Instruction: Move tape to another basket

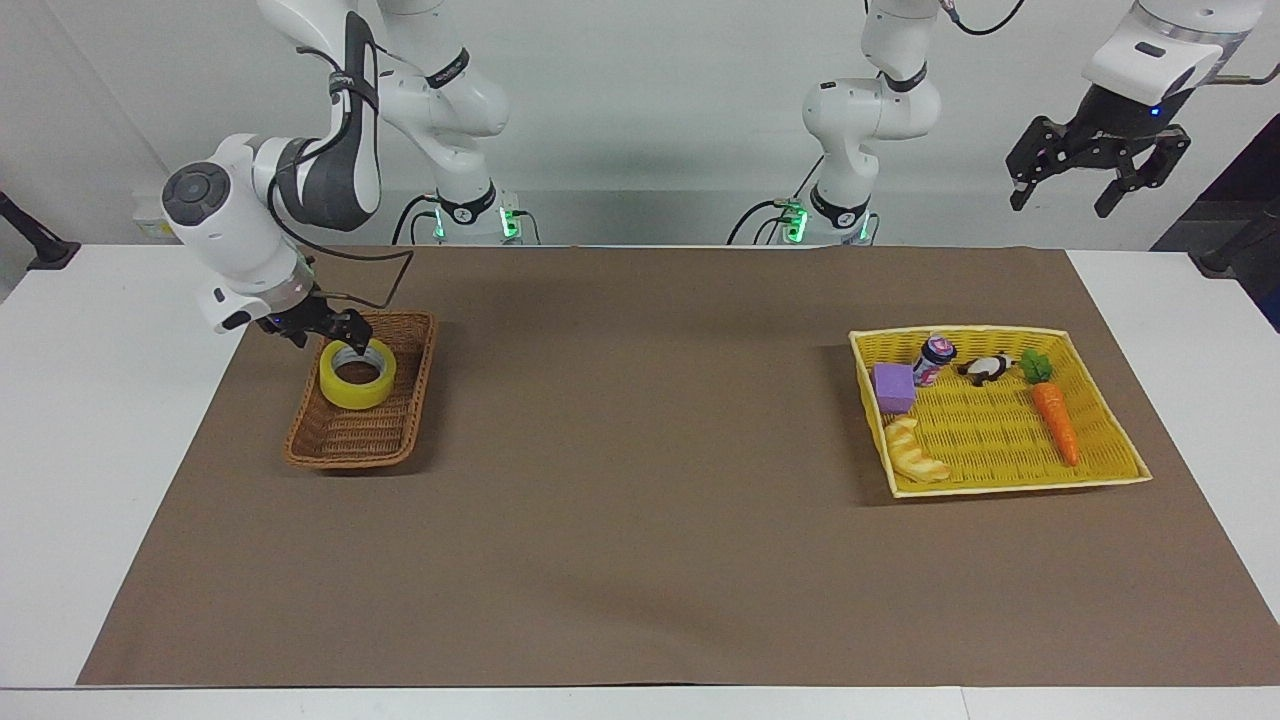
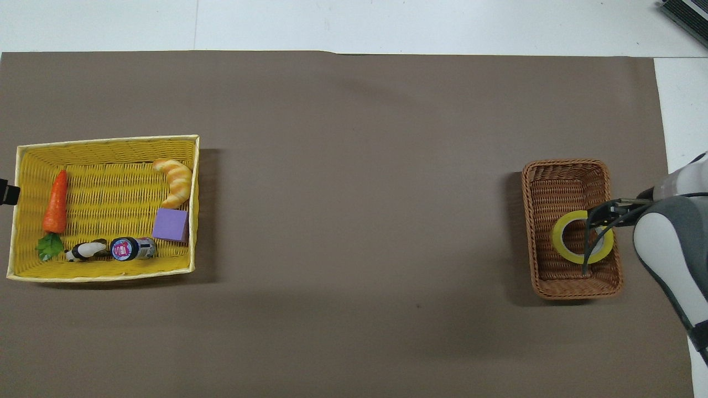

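Brown paper-covered table (image 1: 640, 560): we see the yellow ring-shaped tape roll (image 1: 357, 375) lying flat in the narrow brown wicker basket (image 1: 345, 445), right gripper (image 1: 335, 335) just above its rim, jaws parted, holding nothing. Left gripper (image 1: 1100, 170) waits aloft, open, empty.

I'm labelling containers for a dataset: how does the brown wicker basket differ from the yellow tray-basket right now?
The brown wicker basket is narrow, oblong and deep-sided; the yellow tray-basket is wider and shallower. The wicker basket holds only the tape, lying flat; the tray-basket holds a carrot, croissant, purple block, small bottle and a black-and-white toy. The right gripper is at the wicker basket; the left gripper waits raised, off the tray-basket. Both are woven.
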Tool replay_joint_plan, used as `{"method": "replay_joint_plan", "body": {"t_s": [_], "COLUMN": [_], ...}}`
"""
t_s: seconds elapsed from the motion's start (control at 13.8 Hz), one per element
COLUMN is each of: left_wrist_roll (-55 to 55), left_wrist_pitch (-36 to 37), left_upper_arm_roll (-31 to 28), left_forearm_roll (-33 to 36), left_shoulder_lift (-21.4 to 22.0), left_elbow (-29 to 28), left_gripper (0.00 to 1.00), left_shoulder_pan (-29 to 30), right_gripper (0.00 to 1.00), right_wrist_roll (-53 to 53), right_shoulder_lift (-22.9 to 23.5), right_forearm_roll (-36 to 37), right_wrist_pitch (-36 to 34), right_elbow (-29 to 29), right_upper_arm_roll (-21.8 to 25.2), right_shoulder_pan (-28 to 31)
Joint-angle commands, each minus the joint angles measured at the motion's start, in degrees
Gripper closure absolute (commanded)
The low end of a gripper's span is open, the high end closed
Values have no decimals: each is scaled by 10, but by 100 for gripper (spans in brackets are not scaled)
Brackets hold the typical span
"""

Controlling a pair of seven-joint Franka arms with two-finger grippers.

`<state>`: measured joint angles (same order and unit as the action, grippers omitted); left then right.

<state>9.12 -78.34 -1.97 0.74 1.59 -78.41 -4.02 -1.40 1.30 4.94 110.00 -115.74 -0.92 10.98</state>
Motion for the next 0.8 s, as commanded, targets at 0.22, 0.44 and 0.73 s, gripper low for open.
{"method": "replay_joint_plan", "body": {"t_s": [0.22, 0.44, 0.73], "left_wrist_roll": [3, 3, 3], "left_wrist_pitch": [3, 3, 3], "left_upper_arm_roll": [5, 5, 5], "left_forearm_roll": [-1, -1, 0], "left_shoulder_lift": [16, 16, 16], "left_elbow": [-17, -17, -17], "left_gripper": [0, 0, 0], "left_shoulder_pan": [8, 8, 8], "right_gripper": [0, 0, 0], "right_wrist_roll": [22, 73, 67], "right_shoulder_lift": [-1, -16, -48], "right_forearm_roll": [26, 15, -13], "right_wrist_pitch": [-75, -96, -127], "right_elbow": [110, 131, 148], "right_upper_arm_roll": [-8, -14, -33], "right_shoulder_pan": [-17, -37, -37]}}
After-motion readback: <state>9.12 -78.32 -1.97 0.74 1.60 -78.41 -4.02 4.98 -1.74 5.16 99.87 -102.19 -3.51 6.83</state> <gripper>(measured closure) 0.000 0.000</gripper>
